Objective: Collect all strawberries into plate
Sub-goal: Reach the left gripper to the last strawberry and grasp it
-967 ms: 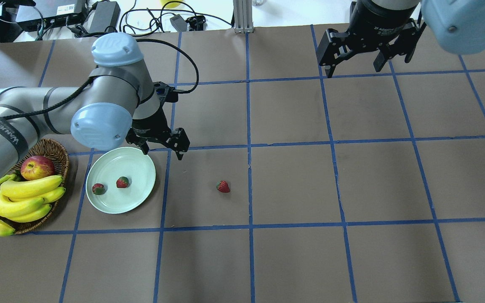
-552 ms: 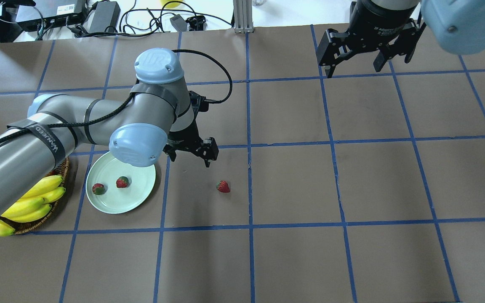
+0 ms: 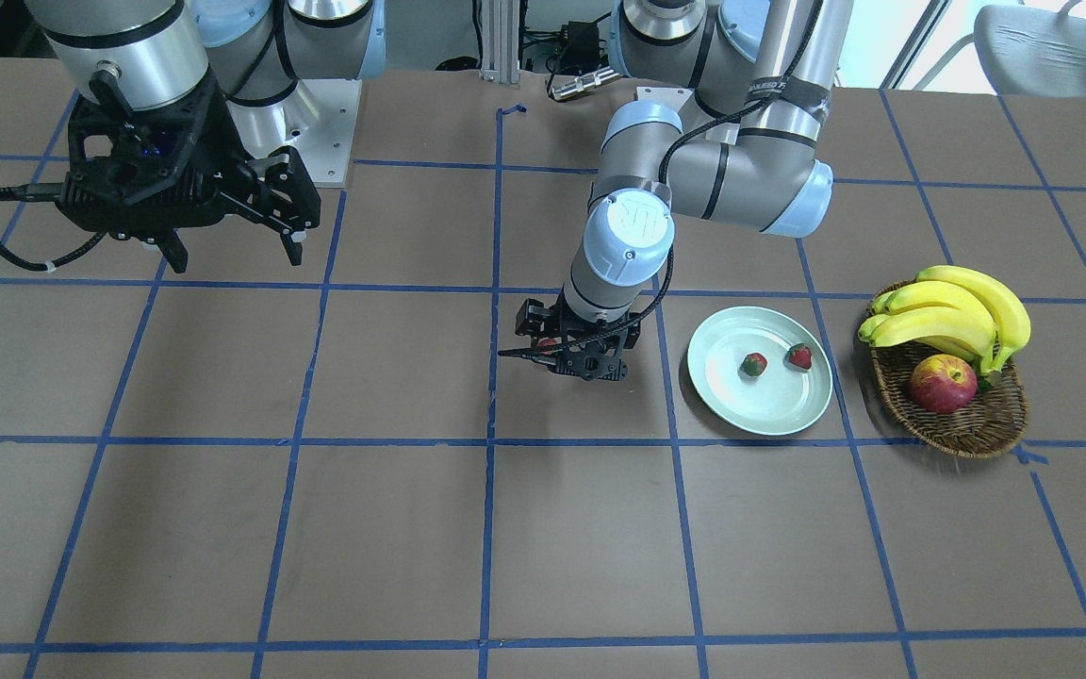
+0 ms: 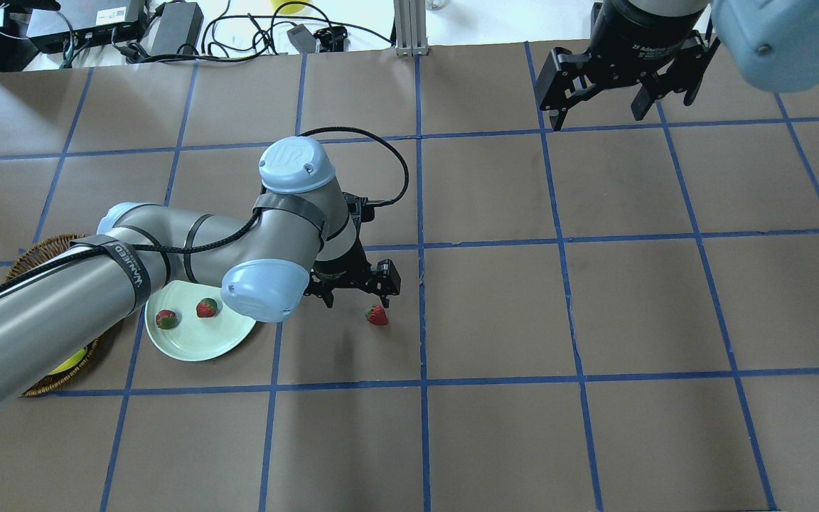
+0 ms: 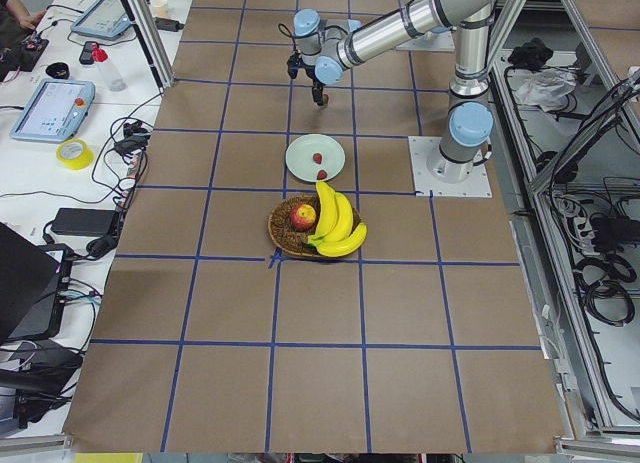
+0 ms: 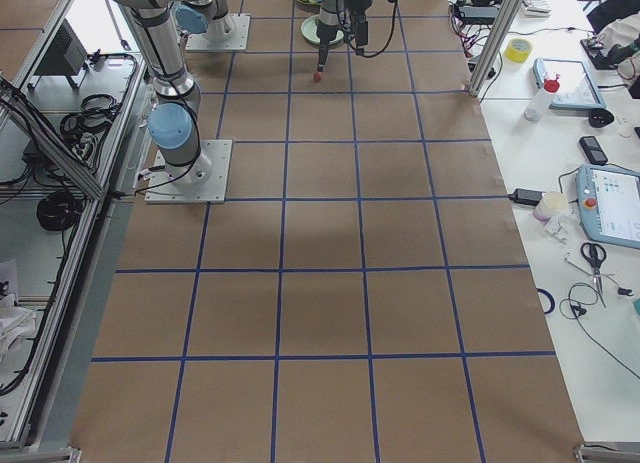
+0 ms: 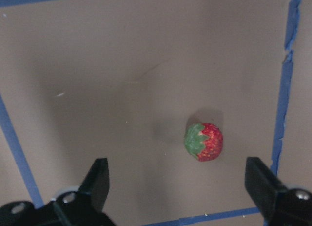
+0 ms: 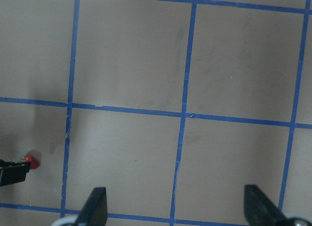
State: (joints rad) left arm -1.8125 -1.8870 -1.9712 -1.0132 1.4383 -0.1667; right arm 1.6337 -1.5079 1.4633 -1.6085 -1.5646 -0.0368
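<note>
Two strawberries [image 4: 166,319] [image 4: 206,308] lie on the mint-green plate [image 4: 196,340] at the table's left. A third strawberry [image 4: 377,315] lies on the brown table right of the plate. My left gripper [image 4: 358,301] hangs open just behind and left of it, not touching. In the left wrist view the berry [image 7: 204,141] sits on the mat ahead of the spread fingers [image 7: 96,179], nearer the right one. My right gripper [image 4: 598,117] is open and holds nothing, high at the far right.
A wicker basket [image 3: 958,429] with bananas [image 3: 953,316] and an apple [image 3: 942,384] stands beyond the plate at the table's left end. Blue tape lines grid the brown mat. Cables and power bricks [image 4: 175,28] lie past the far edge.
My left arm has swung right from over the plate's far rim to just beside the loose strawberry, gripper still open. The right arm has not moved.
</note>
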